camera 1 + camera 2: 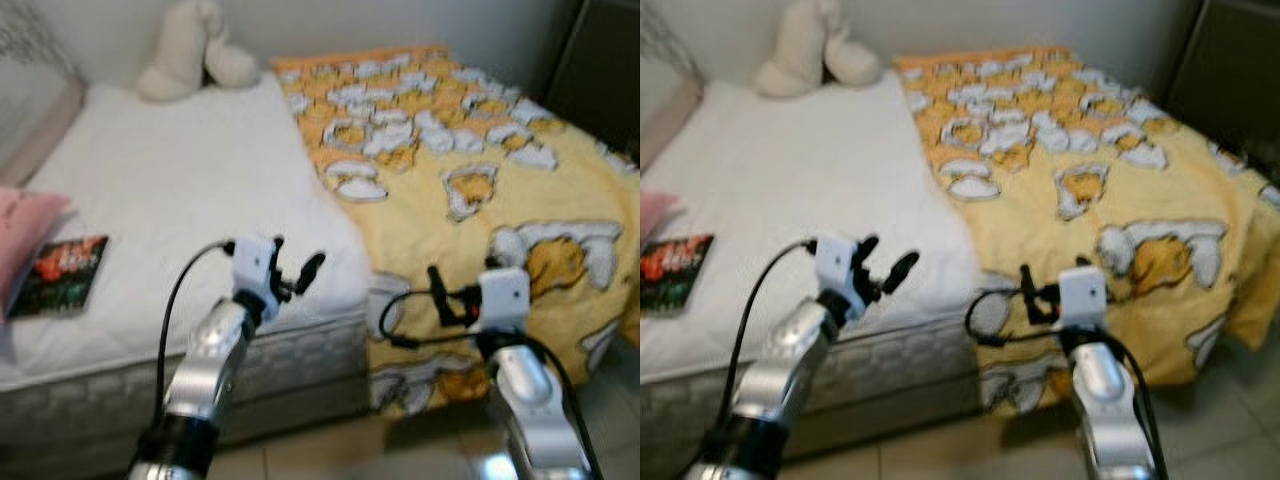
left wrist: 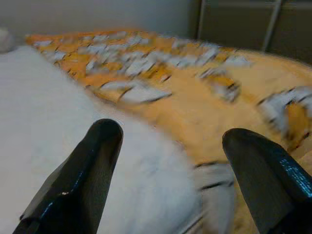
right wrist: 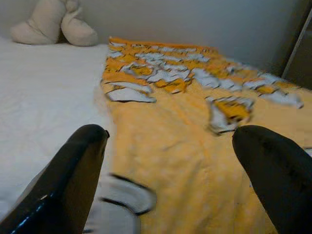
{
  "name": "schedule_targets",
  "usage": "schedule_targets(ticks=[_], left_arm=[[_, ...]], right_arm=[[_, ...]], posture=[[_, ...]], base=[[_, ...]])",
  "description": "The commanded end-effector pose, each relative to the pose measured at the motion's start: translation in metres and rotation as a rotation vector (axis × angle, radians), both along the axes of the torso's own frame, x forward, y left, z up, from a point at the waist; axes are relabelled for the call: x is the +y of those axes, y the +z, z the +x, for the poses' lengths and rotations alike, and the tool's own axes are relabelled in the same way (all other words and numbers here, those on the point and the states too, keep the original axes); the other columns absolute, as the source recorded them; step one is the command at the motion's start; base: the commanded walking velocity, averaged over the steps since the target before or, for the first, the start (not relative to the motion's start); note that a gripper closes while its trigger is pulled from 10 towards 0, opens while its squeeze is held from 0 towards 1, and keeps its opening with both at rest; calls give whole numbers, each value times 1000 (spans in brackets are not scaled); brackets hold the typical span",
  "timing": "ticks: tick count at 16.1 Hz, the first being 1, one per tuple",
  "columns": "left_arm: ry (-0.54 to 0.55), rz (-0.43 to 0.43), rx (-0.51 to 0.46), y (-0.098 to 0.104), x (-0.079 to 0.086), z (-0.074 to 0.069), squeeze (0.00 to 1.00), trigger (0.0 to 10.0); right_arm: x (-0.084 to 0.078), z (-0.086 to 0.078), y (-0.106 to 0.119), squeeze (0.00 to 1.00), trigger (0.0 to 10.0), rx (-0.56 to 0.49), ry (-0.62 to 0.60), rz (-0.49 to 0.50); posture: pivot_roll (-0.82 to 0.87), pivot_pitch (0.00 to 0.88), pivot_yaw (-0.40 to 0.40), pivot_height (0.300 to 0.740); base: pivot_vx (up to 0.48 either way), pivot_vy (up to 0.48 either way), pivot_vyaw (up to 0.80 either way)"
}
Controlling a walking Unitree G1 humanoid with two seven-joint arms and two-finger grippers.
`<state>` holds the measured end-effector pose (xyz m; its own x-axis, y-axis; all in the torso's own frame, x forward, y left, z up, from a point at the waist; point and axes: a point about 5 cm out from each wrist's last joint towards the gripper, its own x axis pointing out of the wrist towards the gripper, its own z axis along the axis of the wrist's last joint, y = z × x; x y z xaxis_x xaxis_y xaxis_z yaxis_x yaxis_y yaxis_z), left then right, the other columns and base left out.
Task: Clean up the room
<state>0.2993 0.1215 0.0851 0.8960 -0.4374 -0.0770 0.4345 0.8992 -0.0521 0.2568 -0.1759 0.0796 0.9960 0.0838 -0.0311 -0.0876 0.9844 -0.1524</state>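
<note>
Rumpled yellow cartoon-print blanket (image 1: 480, 180) across right of frame, smooth white quilted mattress (image 1: 170, 190) at left, glossy book (image 1: 60, 272) at left edge, plush toy (image 1: 195, 50) top left, left gripper (image 1: 295, 275) and right gripper (image 1: 445, 295) low centre, fingers apart, empty.

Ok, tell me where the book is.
The book lies flat on the white mattress at the robot's far left, beside the pink pillow, well left of the left gripper.

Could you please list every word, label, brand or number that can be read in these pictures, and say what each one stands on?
No text can be read.
Book on the white mattress: red marks across its dark cover, too blurred to read.
Yellow blanket: printed cartoon figures, no lettering to be made out.
Left gripper and right gripper: no labels to be made out.
</note>
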Motion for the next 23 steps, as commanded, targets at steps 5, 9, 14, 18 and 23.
schedule_targets(ticks=[5,9,14,18,23], left_arm=[[11,10,-24,6,2,9,0,10000],[-4,-6,-31,6,-1,8,0,10000],[-28,-17,-34,6,-4,7,0,10000],[-2,-38,-5,4,-2,12,0,10000],[130,-1,58,2,7,39,0,10000]], right_arm=[[5,3,3,0,10000,-20,14,-1],[6,4,4,0,10000,-29,20,-1],[5,2,1,0,10000,-13,21,6],[6,0,1,0,10000,-16,24,2],[4,-13,-1,0,10000,1,29,-7]], posture=[[-147,0,75,740],[-145,0,75,740],[-146,0,76,740],[-161,0,82,740],[-198,0,77,740]], base=[[80,-52,-96],[404,-252,0],[406,-250,-581],[412,-123,0],[268,0,0]])
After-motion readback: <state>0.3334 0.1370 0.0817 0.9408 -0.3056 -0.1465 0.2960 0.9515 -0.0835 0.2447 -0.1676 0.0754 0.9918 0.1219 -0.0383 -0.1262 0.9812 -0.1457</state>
